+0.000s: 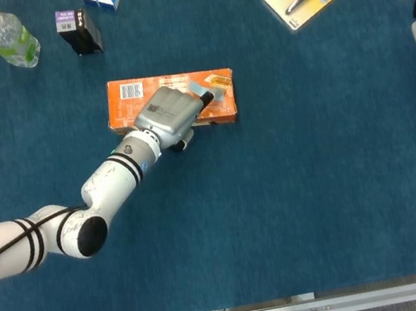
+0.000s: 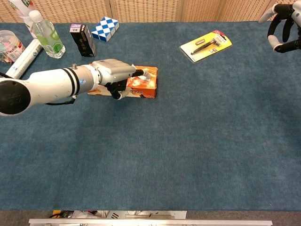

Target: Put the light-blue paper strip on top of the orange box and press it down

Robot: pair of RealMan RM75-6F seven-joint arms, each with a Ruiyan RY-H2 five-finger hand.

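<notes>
Placement looks done: light-blue paper strip (image 1: 203, 89) already lying on top of the orange box (image 1: 125, 97), toward the box's 3 o'clock end in the head view. Left hand (image 1: 171, 114) laid over the box, fingertips (image 1: 204, 101) on the strip's near end, palm down; nothing pinched as far as visible, fingers partly open. Judged mid-press. Remaining: finish pressing, lift off, confirm strip stays flat. How hard the contact is cannot be told.

Right hand (image 2: 281, 33) off at the far 2 o'clock edge of the bench, well apart from the box, fingers curled in, holding nothing visible.

Orientation: box long axis runs 9 to 3 o'clock, barcode end at 9. Strip mostly hidden under the hand; visible part slants roughly 10 to 4 o'clock, so slightly skewed against the box axis. Full strip length and far-end position hard to tell. In the chest view a pale corner of the strip (image 2: 148, 72) shows past the fingers.
</notes>
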